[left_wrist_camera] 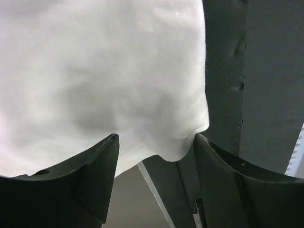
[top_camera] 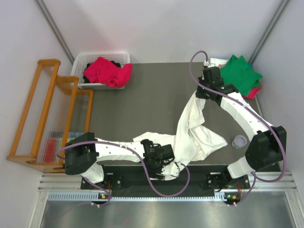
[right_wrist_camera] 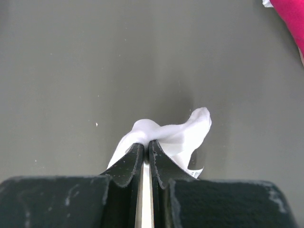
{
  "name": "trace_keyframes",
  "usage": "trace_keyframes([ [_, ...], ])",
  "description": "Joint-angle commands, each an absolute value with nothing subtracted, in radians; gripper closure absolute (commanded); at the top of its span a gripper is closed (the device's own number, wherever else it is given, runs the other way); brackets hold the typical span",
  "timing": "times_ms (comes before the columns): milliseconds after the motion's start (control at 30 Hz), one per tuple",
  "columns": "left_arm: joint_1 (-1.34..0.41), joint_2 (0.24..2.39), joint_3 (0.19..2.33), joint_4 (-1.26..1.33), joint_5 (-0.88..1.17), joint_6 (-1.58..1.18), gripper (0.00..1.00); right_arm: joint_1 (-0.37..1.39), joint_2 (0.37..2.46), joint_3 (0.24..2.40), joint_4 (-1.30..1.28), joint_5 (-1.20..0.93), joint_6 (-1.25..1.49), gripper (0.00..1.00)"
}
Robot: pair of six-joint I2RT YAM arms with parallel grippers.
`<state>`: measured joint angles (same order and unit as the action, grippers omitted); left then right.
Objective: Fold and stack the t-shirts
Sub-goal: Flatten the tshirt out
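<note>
Sitting in the basket point(top_camera: 102, 54) is a crimson-pink t-shirt point(top_camera: 107, 72); right fingers point(right_wrist_camera: 128, 164) pinch the white t-shirt point(top_camera: 194, 130), left fingers point(left_wrist_camera: 95, 166) gape.

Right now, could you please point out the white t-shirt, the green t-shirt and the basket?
white t-shirt point(top_camera: 190, 128): top view, mid-cloth.
green t-shirt point(top_camera: 241, 72): top view, its centre.
basket point(top_camera: 90, 55): top view, far rim.

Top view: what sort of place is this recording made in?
Probably a lab test cell: plain white walls enclose one dark table, with a laundry basket and a wooden rack as props.

open table point(top_camera: 142, 97) between basket point(top_camera: 102, 54), white t-shirt point(top_camera: 192, 130)
</note>
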<state>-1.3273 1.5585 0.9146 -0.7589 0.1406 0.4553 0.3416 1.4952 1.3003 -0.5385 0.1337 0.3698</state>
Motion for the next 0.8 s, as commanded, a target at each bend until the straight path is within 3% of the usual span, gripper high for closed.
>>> trace_keyframes([
  [0,-1.321,1.569,0.934,-0.710,0.150,0.456,0.32,0.327,1.457,1.304,-0.480,0.127,0.376,1.00],
  [67,-1.316,1.574,0.940,-0.709,0.158,0.454,0.35,0.327,1.456,1.301,-0.479,0.127,0.376,1.00],
  [167,-1.293,1.575,0.948,-0.700,0.170,0.449,0.52,0.327,1.456,1.299,-0.472,0.120,0.377,1.00],
  [200,-1.283,1.574,0.950,-0.693,0.172,0.448,0.64,0.328,1.457,1.299,-0.471,0.120,0.377,1.00],
  [333,-1.151,1.559,0.986,-0.699,0.218,0.457,0.77,0.327,1.454,1.301,-0.469,0.118,0.377,1.00],
  [767,-0.388,1.433,1.399,-0.813,0.403,0.526,0.77,0.316,1.393,1.302,-0.468,0.146,0.362,1.00],
])
